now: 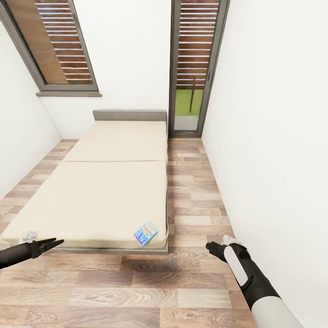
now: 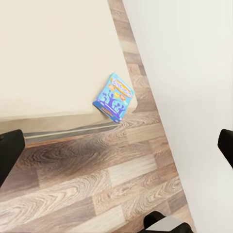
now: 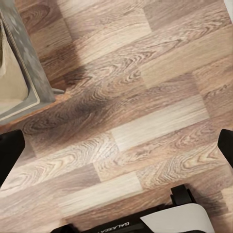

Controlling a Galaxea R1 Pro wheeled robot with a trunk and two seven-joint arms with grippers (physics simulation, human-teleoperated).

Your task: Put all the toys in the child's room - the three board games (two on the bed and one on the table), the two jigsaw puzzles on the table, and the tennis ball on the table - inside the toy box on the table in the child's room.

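Note:
A small blue board game [image 1: 146, 233] lies flat on the near right corner of the bed [image 1: 105, 196], close to the mattress edge. The left wrist view shows the same board game [image 2: 114, 96] on the bed [image 2: 48, 58], ahead of the fingers. My left gripper [image 1: 55, 243] hovers open and empty off the bed's near left corner, high over the floor. My right gripper [image 1: 210, 247] is open and empty over the floor, right of the bed's foot. The bed [image 3: 14, 82] corner shows in the right wrist view. The table, toy box, jigsaw puzzles and tennis ball are out of view.
A wood-plank floor [image 1: 196, 191] runs as a strip between the bed and the white right wall [image 1: 273, 136]. A slatted glass door [image 1: 193, 68] stands at the far end. A slatted window [image 1: 54, 45] is on the far wall, at the left.

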